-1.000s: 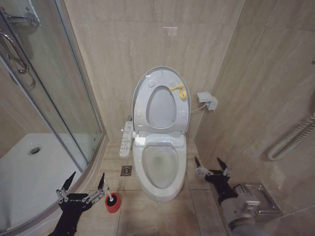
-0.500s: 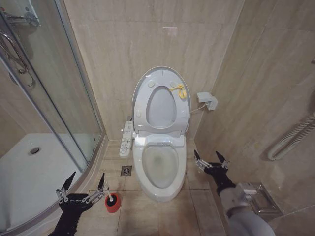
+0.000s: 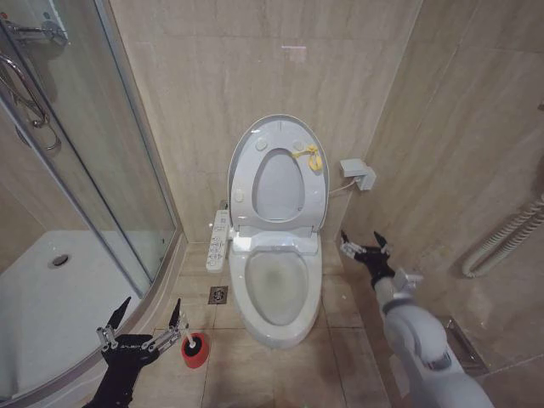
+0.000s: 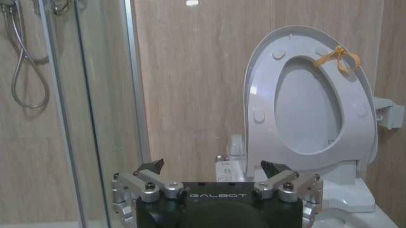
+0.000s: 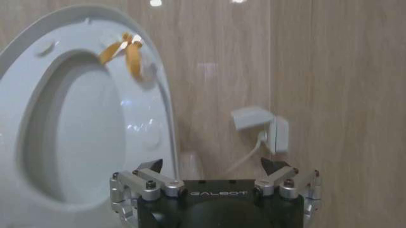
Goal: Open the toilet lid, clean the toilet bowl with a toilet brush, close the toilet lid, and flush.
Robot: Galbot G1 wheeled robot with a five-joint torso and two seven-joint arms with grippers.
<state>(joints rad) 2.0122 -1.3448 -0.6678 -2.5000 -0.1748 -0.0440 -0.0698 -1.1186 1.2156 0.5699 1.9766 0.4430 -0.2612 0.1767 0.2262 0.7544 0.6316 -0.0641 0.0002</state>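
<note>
Toilet lid (image 3: 278, 174) and ring seat (image 3: 280, 183) both stand upright against the wall, so the bowl (image 3: 276, 289) lies open.

The right gripper (image 3: 365, 249) has its jaws spread and holds nothing. It hangs in the air beside the toilet, near the raised lid's edge and below the small wall box (image 3: 358, 174) with its cable. Its wrist view looks past the spread fingers at the seat's yellow tag (image 5: 125, 50) and that box (image 5: 260, 127).

The left gripper (image 3: 143, 327) also has its jaws spread and empty, well above the floor by the shower glass (image 3: 93, 170), with one fingertip just beside the toilet brush (image 3: 192, 345) standing in its red cup (image 3: 195, 357).

Judging from this, the brush is not yet picked up. Risks: the right arm, so near the lid, could knock lid and seat forward so they drop onto the bowl, or it could snag the cable at the wall box. On the left, the thin brush handle is a small target; a grip that closes off-centre could tip the light cup over, and the glass panel leaves the arm little room on that side.
</note>
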